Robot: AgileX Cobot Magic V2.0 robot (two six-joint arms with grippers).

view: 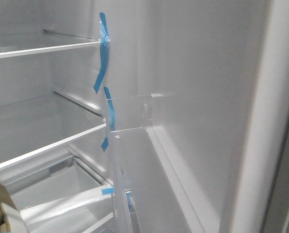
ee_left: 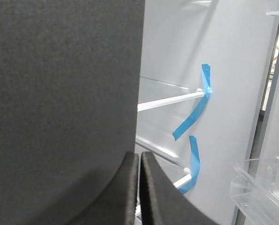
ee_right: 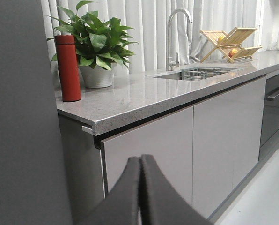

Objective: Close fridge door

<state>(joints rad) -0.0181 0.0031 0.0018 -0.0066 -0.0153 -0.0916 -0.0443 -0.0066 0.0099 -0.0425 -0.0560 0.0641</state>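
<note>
We see the fridge door (view: 202,97) open, its white lining filling the right of the front frame. Our left pincer (ee_left: 139,187) and right pincer (ee_right: 140,187) are pressed narrow, empty, likely for pushing.

A red cylindrical metal flask (ee_right: 67,68) stands on the speckled grey stone counter (ee_right: 144,96) at upper left, a leafy green potted plant (ee_right: 96,47) just right, a steel sink (ee_right: 198,73) farther right.
</note>
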